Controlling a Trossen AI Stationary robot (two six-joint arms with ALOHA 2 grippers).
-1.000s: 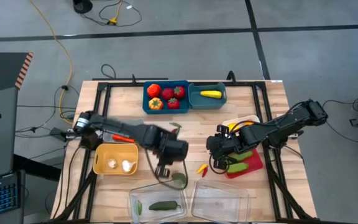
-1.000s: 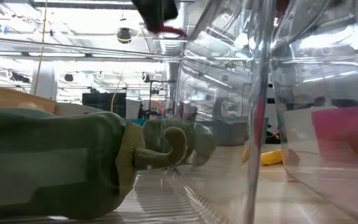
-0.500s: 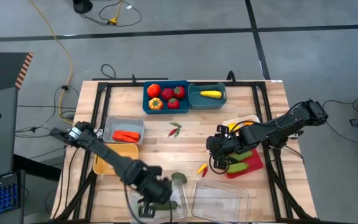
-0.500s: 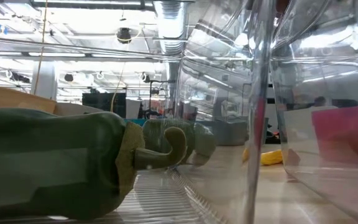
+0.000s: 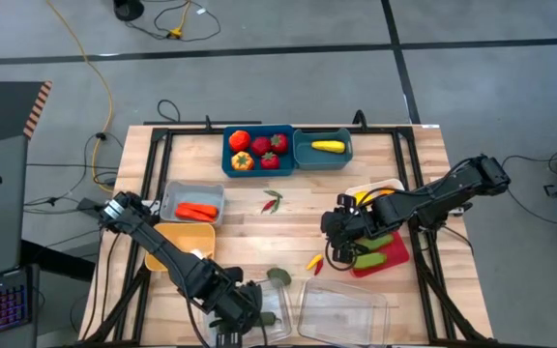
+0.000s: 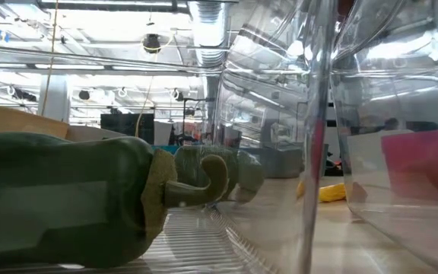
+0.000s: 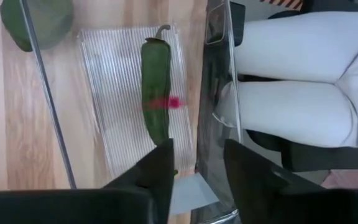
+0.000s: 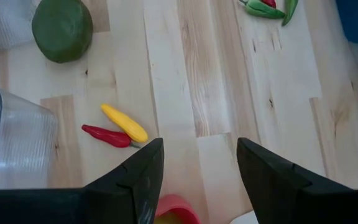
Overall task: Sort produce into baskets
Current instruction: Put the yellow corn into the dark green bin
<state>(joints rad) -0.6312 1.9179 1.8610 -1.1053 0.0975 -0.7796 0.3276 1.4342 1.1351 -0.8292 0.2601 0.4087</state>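
since a second ago the left gripper (image 5: 228, 322) has swung from mid-table to over the left clear tray (image 5: 280, 309), fingers parted and empty above the green pepper (image 7: 155, 87). the right gripper (image 5: 337, 232) waits open beside the red bin (image 5: 393, 256) on the wooden table (image 5: 298, 217).

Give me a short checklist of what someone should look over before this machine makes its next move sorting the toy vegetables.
1. Left pincer is over the clear tray at the table's front: ok.
2. Left pincer is empty: ok, nothing shows between its open fingers.
3. Long green vegetable lies inside that tray: ok.
4. Round green piece is binned: not ok, it lies on the wood beside the tray.
5. Small red and yellow peppers are binned: not ok, they lie loose on the table ahead of the right pincer.
6. Right pincer holds nothing: ok, open and empty by the red bin.
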